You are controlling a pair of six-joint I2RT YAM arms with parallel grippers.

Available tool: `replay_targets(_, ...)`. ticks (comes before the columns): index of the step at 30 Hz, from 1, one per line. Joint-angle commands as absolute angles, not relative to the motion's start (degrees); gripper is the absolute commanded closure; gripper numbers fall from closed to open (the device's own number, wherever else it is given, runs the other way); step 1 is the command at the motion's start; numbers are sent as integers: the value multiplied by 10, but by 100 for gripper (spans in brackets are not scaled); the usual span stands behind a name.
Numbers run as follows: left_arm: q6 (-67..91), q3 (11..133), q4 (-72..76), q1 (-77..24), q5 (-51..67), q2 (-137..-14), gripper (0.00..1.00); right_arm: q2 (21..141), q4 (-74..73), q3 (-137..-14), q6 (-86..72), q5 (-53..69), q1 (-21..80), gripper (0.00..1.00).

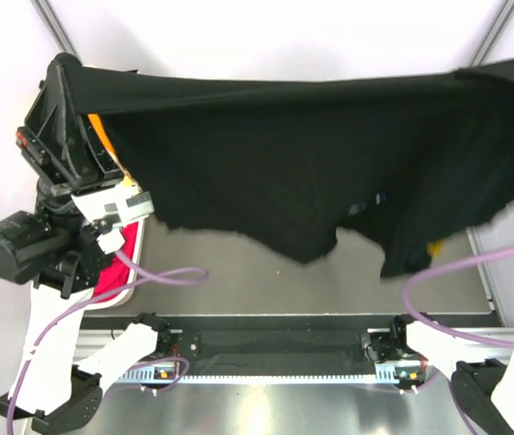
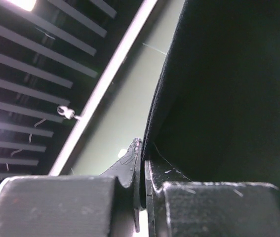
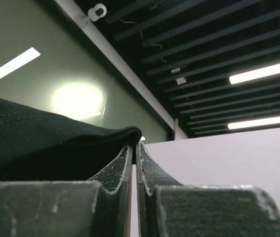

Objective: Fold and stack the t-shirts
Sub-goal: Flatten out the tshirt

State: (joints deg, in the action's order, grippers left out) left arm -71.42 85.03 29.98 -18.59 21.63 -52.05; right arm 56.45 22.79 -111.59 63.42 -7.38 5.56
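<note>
A large black t-shirt (image 1: 284,154) hangs stretched in the air between both arms, its lower hem drooping over the table. A small white-and-blue print (image 1: 379,198) shows on it. My left gripper (image 1: 68,65) holds the shirt's upper left corner. In the left wrist view the left gripper (image 2: 143,150) is shut on the black cloth (image 2: 228,98). In the right wrist view my right gripper (image 3: 136,144) is shut on a folded black edge (image 3: 41,138). In the top view the right gripper is out of sight past the right edge.
An orange piece (image 1: 101,131) shows behind the left arm, and a red cloth (image 1: 122,258) lies below it at the table's left. Something yellow (image 1: 435,246) peeks from under the shirt's hem. Purple cables (image 1: 161,275) loop over the table. A dark rail (image 1: 275,349) runs along the near edge.
</note>
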Motion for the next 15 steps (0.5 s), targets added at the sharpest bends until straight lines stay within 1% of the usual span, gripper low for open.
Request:
replay_targets(1,-715,882,309,-181,176,-518,100,566,254,-1129,669,-113,54,100)
replay_targets(8,-764,862,287,-181,188,-535,100,586,249,-1093,695,-99,54,100)
replay_targets(11,-790,826,248,-181,192,-536,100,599,251,-1032,697,-91,54,100)
replay_targets(12,-808,815,239,-181,194,-535,100,603,257,-991,697,-87,54,100)
replay_targets(15,-837,756,198,-180,216,-539,100,624,267,-925,686,-69,54,100)
